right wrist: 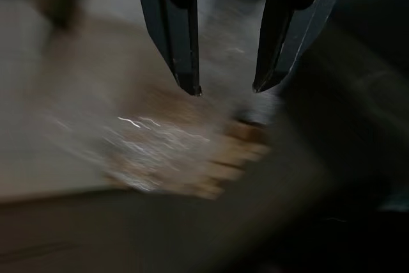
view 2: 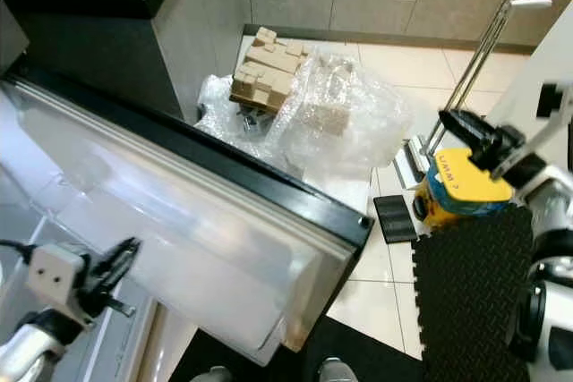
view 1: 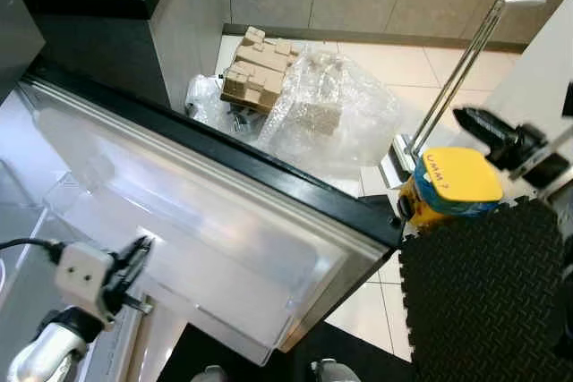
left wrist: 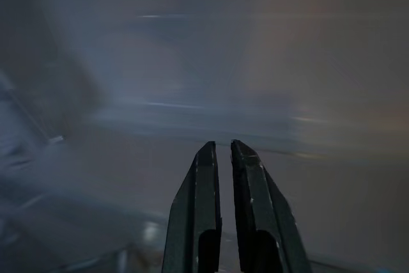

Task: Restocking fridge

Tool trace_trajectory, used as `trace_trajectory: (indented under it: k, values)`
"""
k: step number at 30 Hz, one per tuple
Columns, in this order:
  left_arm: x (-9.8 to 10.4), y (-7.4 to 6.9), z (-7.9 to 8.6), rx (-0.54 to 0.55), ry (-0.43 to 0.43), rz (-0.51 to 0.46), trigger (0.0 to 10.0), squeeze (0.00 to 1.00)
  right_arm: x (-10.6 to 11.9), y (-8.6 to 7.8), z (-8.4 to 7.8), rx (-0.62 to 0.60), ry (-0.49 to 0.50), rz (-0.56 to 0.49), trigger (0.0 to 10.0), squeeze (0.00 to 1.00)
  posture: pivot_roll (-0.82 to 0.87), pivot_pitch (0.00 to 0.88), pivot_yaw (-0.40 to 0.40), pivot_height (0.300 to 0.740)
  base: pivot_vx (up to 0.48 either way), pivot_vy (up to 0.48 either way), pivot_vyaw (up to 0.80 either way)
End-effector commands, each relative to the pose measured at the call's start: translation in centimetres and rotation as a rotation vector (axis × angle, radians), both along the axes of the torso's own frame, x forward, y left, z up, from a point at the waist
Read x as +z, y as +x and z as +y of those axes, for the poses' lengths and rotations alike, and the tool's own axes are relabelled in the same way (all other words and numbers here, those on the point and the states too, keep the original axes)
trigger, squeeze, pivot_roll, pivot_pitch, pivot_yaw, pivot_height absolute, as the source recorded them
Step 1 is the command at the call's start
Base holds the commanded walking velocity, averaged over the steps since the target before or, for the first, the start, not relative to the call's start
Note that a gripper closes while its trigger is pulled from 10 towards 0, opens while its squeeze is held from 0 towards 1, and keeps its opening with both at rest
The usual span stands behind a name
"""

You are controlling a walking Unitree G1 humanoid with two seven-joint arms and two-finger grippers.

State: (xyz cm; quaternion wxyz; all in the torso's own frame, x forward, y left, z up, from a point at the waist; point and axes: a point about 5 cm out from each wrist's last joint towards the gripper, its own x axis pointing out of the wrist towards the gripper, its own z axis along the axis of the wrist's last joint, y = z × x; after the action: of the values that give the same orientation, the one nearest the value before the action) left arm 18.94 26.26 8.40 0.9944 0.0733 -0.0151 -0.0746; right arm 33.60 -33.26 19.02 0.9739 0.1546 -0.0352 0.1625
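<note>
Open fridge door [view 1: 224,248], two grippers.
Left gripper [left wrist: 222,148]: fingers nearly together, door shelf ahead (blurred). Right gripper [right wrist: 227,87]: fingers apart, empty, bubble wrap [view 1: 331,114] beyond.

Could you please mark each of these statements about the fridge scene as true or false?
1. The fridge door stands open. True.
2. The right gripper is shut. False: its fingers are spread apart.
3. The left gripper holds a bottle. False: its fingers are nearly together with nothing between them.
4. Cardboard pieces lie on clear plastic wrap on the floor. True.
5. The yellow-lidded container sits inside the fridge. False: it stands outside, beside the black foam mat.
</note>
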Motion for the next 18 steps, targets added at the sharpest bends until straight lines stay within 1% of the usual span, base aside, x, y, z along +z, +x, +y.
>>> trace_trajectory:
  k: [1, 2, 3, 5, 7, 8, 9, 10, 11, 13, 14, 15, 16, 18]
  values:
    - [-2.9, -2.2, 1.5, 0.214, -0.193, 0.089, 10.0, 0.0, -2.5, -0.9, -0.6, -0.11, 0.058, 0.035, 10.0, 0.0, -0.1, 0.168, -0.02, 0.721, 0.0, 0.0, 0.0]
    - [-2.9, -2.2, 1.5, 0.214, -0.193, 0.089, 10.0, 0.0, -2.5, -0.9, -0.6, -0.11, 0.058, 0.035, 10.0, 0.0, -0.1, 0.168, -0.02, 0.721, 0.0, 0.0, 0.0]
    - [-3.2, -2.5, 1.4, 0.235, -0.299, 0.079, 10.0, 0.0, -3.4, -1.2, -0.4, -0.118, 0.094, 0.04, 10.0, 0.0, -0.1, 0.167, -0.018, 0.721, 0.0, 0.0, 0.0]
    - [-3.4, -2.6, 0.4, 0.203, -0.462, 0.07, 10.0, 0.0, -4.7, -1.7, -0.1, -0.132, 0.126, 0.052, 10.0, 0.0, -0.09, 0.167, -0.018, 0.721, 0.0, 0.0, 0.0]
    - [-3.4, -2.6, 0.4, 0.203, -0.462, 0.07, 10.0, 0.0, -4.7, -1.7, -0.1, -0.132, 0.126, 0.052, 10.0, 0.0, -0.09, 0.167, -0.018, 0.721, 0.0, 0.0, 0.0]
    - [-3.4, -2.6, -0.2, 0.165, -0.531, 0.069, 10.0, 0.0, -5.1, -1.8, 0.0, -0.137, 0.136, 0.054, 10.0, 0.0, -0.09, 0.166, -0.017, 0.721, 0.0, 0.0, 0.0]
    - [-3.4, -2.6, -0.2, 0.165, -0.531, 0.069, 10.0, 0.0, -5.1, -1.8, 0.0, -0.137, 0.136, 0.054, 10.0, 0.0, -0.09, 0.166, -0.017, 0.721, 0.0, 0.0, 0.0]
    - [-3.4, -2.4, -1.1, 0.104, -0.573, 0.07, 10.0, 0.0, -5.7, -1.9, 0.2, -0.147, 0.152, 0.053, 10.0, 0.0, -0.1, 0.164, -0.012, 0.721, 0.0, 0.0, 0.0]
    - [-3.3, -2.1, -1.7, 0.063, -0.594, 0.068, 10.0, 0.0, -6.0, -2.0, 0.4, -0.156, 0.161, 0.051, 10.0, 0.0, -0.1, 0.164, -0.01, 0.721, 0.0, 0.0, 0.0]
    - [-3.2, -1.8, -2.0, 0.052, -0.594, 0.06, 10.0, 0.0, -6.2, -2.1, 0.5, -0.166, 0.169, 0.045, 10.0, 0.0, -0.1, 0.163, -0.009, 0.721, 0.0, 0.0, 0.0]
    - [-3.1, -1.5, -1.8, 0.085, -0.58, 0.037, 10.0, 0.0, -6.3, -2.1, 0.6, -0.174, 0.172, 0.04, 10.0, 0.0, -0.1, 0.161, -0.006, 0.721, 0.0, 0.0, 0.0]
    - [-3.1, -1.5, -1.8, 0.085, -0.58, 0.037, 10.0, 0.0, -6.3, -2.1, 0.6, -0.174, 0.172, 0.04, 10.0, 0.0, -0.1, 0.161, -0.006, 0.721, 0.0, 0.0, 0.0]
    - [-3.0, -1.3, -1.5, 0.117, -0.574, 0.018, 10.0, 0.0, -6.3, -2.1, 0.7, -0.181, 0.172, 0.035, 10.0, 0.0, -0.1, 0.161, -0.006, 0.721, 0.0, 0.0, 0.0]
    - [-3.3, -0.9, 0.0, 0.28, -0.516, -0.015, 10.0, 0.0, -6.5, -2.1, 0.8, -0.191, 0.186, 0.024, 10.0, 0.0, -0.1, 0.162, -0.006, 0.721, 0.0, 0.0, 0.0]
